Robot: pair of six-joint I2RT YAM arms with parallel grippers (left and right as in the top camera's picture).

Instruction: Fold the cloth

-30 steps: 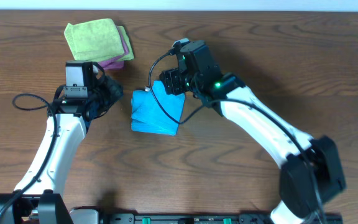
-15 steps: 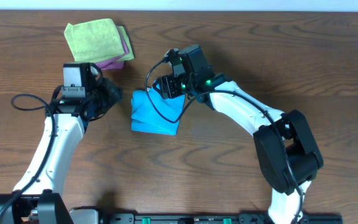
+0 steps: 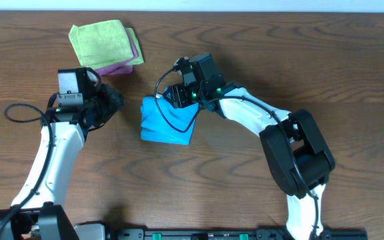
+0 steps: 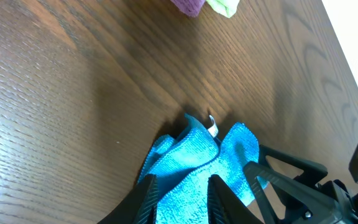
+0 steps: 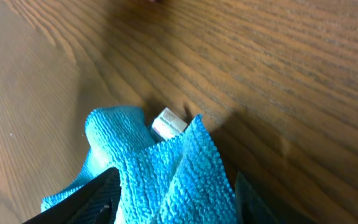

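The sky-blue cloth [image 3: 165, 123] lies in a loose, partly folded heap in the middle of the table. Its white tag [image 5: 168, 123] sticks out at the far edge. My right gripper [image 3: 177, 99] is down over the cloth's upper edge. In the right wrist view the right gripper [image 5: 178, 177] stands open, its fingers straddling raised folds of the cloth [image 5: 135, 155]. My left gripper [image 3: 115, 101] hangs a little left of the cloth, apart from it. From the left wrist, the left gripper [image 4: 181, 183] shows a narrow open gap holding nothing, the cloth [image 4: 185, 155] lying beyond it.
A lime-green folded cloth [image 3: 102, 41] lies on a pink-purple one [image 3: 127, 65] at the back left, just behind my left arm. A black cable [image 3: 169, 110] from the right wrist loops over the blue cloth. The table's far edge runs along the top.
My right gripper has shifted left and down onto the cloth's upper edge, its jaws narrowing. The left arm has drawn back slightly to the left.
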